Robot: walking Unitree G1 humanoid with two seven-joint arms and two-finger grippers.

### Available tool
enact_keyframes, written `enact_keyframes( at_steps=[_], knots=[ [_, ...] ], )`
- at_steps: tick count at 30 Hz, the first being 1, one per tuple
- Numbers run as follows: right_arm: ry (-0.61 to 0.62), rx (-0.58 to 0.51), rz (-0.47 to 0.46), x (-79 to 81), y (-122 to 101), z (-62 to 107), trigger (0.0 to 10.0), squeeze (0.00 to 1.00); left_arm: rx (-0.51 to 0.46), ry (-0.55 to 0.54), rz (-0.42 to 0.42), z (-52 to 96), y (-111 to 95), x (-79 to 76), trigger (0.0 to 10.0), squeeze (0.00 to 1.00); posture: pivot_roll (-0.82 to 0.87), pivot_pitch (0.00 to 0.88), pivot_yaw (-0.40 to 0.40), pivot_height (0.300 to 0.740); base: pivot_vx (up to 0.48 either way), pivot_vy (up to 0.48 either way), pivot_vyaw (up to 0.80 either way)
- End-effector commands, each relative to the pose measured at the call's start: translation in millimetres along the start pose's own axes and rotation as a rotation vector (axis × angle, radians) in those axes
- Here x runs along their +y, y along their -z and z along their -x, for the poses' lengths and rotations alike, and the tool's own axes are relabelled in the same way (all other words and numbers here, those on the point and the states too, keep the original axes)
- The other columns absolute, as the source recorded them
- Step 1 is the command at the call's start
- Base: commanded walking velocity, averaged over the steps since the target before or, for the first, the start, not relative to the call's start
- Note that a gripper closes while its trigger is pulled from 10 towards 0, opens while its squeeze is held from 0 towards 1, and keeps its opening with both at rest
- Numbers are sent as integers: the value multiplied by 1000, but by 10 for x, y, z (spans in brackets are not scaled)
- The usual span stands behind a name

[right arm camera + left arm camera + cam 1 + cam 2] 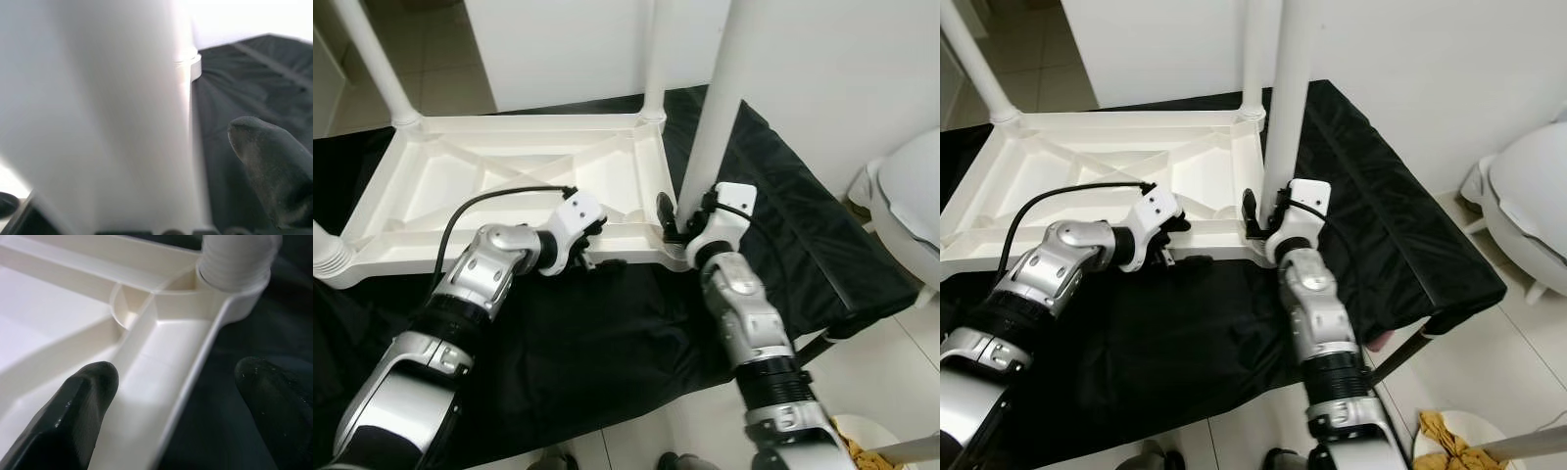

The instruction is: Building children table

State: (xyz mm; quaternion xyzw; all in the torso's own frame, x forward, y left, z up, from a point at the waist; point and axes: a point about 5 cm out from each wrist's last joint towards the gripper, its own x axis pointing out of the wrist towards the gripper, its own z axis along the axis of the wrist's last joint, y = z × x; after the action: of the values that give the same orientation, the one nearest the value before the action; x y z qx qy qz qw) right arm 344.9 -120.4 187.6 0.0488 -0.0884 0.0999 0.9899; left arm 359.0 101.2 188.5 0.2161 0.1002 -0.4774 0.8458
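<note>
Two silver robot arms reach forward over a black cloth (607,333) that covers a low surface. On the cloth lies one white plastic children's table top (499,186), turned upside down so its ribbed underside faces up.

The left gripper (592,240) is at the near edge of the table top. In its wrist view, its two black fingers (73,416) stand wide apart, one over the white underside and one outside over the cloth, with the rim between them; whether they touch the rim cannot be told.

The right gripper (671,223) is at the near right corner, set around the base of a white table leg (720,98) standing upright in its socket. One finger (274,166) shows just beside the leg; the gripper looks open around the leg.

Four white legs can be counted: this one, another (654,59) at the far right corner, a third (377,64) at the far left corner, and a fourth (328,257) at the near left.

To the right, on the tiled floor (862,372), stands a white rounded object (911,196).
</note>
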Motion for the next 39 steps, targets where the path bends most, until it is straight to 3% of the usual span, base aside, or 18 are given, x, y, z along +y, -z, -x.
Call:
enact_keyframes(
  at_steps=[1, 6, 15, 16, 18, 19, 20, 21, 22, 35, 39],
  knots=[
    [-8, -13, -9, -19, -41, -8, 10000, 0, 23, -3, 19, -22, 25, -1, 10000, 0, -42, 130, 48, 740, 0, 0, 0],
    [-10, -17, 11, -92, -65, -11, 10000, 0, 47, 5, 36, -116, -6, -43, 10000, 0, -44, 130, 49, 740, 0, 0, 0],
    [-30, -15, 15, -84, -58, 7, 10000, 0, 69, 29, 58, -272, -7, -138, 10000, 0, -51, 137, 55, 740, 0, 0, 0],
    [-32, -15, 13, -84, -60, 9, 10000, 0, 77, 30, 60, -304, -1, -155, 5529, 0, -53, 140, 55, 740, 0, 0, 0],
    [-33, -16, 13, -86, -67, 13, 10000, 0, 89, 19, 69, -361, 10, -177, 3922, 0, -54, 142, 56, 740, 0, 0, 0],
    [-34, -17, 12, -86, -72, 14, 10000, 0, 93, 14, 76, -384, 13, -185, 3922, 0, -54, 142, 56, 740, 0, 0, 0],
    [-35, -18, 15, -88, -75, 13, 10000, 0, 101, 5, 81, -408, 20, -192, 1137, 0, -56, 143, 56, 740, 0, 0, 0],
    [-35, -19, 17, -89, -78, 12, 10000, 0, 108, -1, 84, -423, 25, -195, 1137, 0, -56, 143, 56, 740, 0, 0, 0],
    [-37, -21, 18, -90, -85, 12, 10000, 0, 108, 0, 86, -451, 26, -216, 0, 0, -58, 143, 57, 740, 0, 0, 0],
    [-82, -19, 27, -113, -104, 35, 10000, 0, 114, 27, 62, -491, 60, -265, 0, 0, -61, 146, 68, 740, 0, 0, 0],
    [-153, 10, 38, -110, -64, 82, 10000, 0, 134, 32, 57, -464, 131, -261, 0, 0, -62, 146, 73, 740, 0, 0, 0]
  ],
)
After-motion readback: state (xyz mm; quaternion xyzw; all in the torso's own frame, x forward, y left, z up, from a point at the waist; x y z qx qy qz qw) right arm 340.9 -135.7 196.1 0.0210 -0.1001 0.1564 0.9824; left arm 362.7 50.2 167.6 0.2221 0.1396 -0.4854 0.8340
